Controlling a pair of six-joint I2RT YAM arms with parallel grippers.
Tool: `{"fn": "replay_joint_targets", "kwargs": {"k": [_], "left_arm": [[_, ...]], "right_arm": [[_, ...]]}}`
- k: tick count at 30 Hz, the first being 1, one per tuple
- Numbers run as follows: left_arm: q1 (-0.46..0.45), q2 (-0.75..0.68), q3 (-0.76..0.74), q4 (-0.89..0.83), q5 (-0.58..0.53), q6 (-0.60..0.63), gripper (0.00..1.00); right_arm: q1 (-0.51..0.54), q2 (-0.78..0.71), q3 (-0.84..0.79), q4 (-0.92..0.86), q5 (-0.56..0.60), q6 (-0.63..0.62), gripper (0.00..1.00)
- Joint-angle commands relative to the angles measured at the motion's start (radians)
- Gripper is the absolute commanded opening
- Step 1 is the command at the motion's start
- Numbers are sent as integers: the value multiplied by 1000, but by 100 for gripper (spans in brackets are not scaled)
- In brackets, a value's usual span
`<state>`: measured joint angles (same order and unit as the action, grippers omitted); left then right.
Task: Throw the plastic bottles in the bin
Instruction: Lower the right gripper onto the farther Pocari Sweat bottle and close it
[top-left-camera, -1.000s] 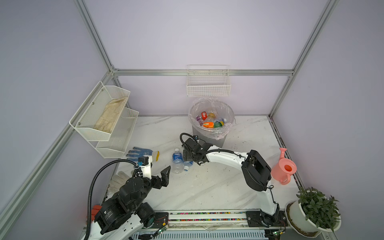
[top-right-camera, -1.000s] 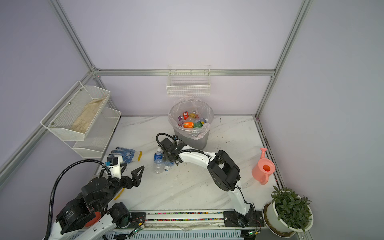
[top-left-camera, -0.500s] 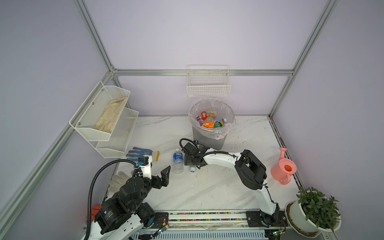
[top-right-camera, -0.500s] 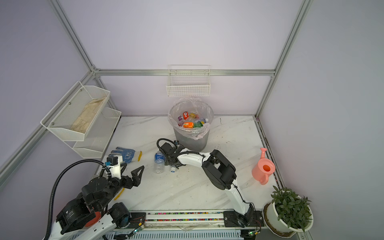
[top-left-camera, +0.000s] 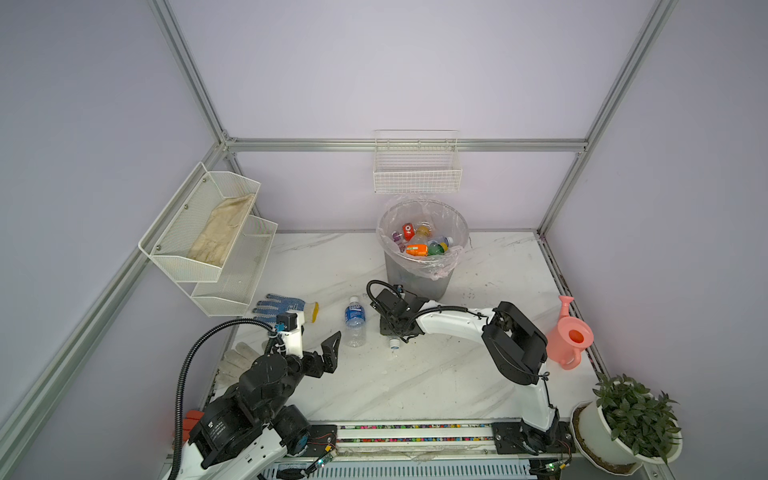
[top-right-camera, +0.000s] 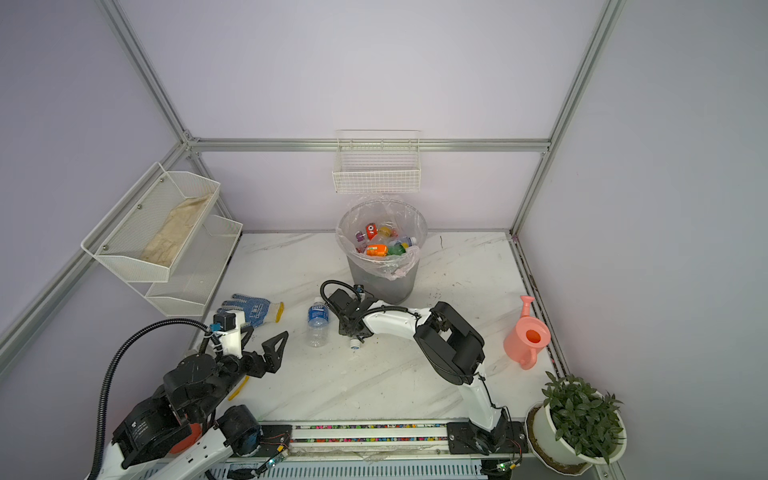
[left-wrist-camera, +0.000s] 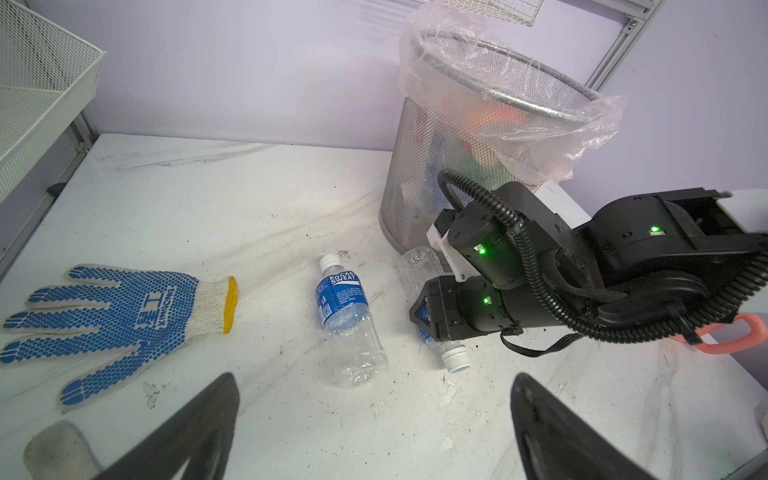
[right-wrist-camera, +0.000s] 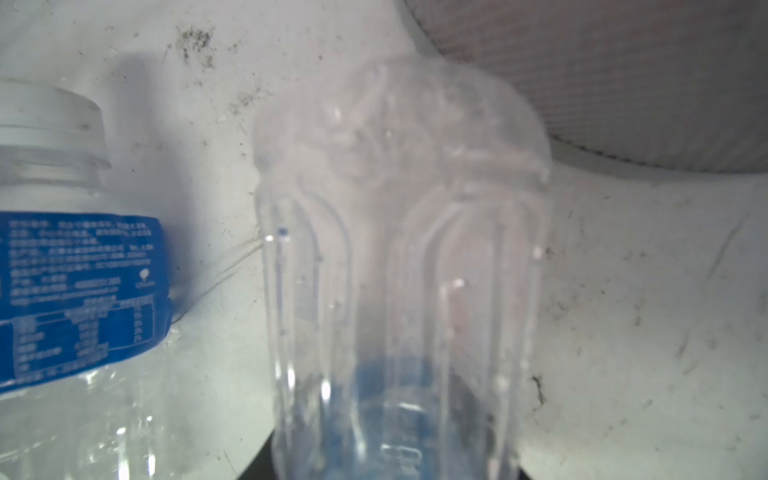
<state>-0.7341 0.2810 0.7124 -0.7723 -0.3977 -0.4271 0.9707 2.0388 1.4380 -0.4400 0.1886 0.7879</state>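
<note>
plastic bottle (left-wrist-camera: 417, 266) is lying by the bin (left-wrist-camera: 415, 166); right gripper (left-wrist-camera: 426, 320) is straddling it, and whether it is clamping i cannot tell. left gripper (left-wrist-camera: 374, 415) is gaping wide, holding nothing.

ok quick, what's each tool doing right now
left tool: open, holding nothing.
right tool: down over a clear bottle lying on the table; whether it grips it cannot be told.
</note>
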Motion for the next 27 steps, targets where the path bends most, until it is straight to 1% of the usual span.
{"fn": "replay_joint_targets", "kwargs": {"k": [1,7,16,21,27], "left_arm": [[1,-2,-19,28,-10,1,100],[1,-3,-19,27,-12,1,100],[1,-4,-19,27,-12,-1,100],[1,-6,-19,27,-14,-2,100],[1,-7,-20,27,-12,-3,100]], "right_arm": [[22,-62,-4,-44,36,-6,30],[69,-100,57,-115,94,-40,30],[177,-104,264,-265,230,-89,30],[227,-96,417,-351,307,-124,29],[251,-90,617,-437,376,-191,29]]}}
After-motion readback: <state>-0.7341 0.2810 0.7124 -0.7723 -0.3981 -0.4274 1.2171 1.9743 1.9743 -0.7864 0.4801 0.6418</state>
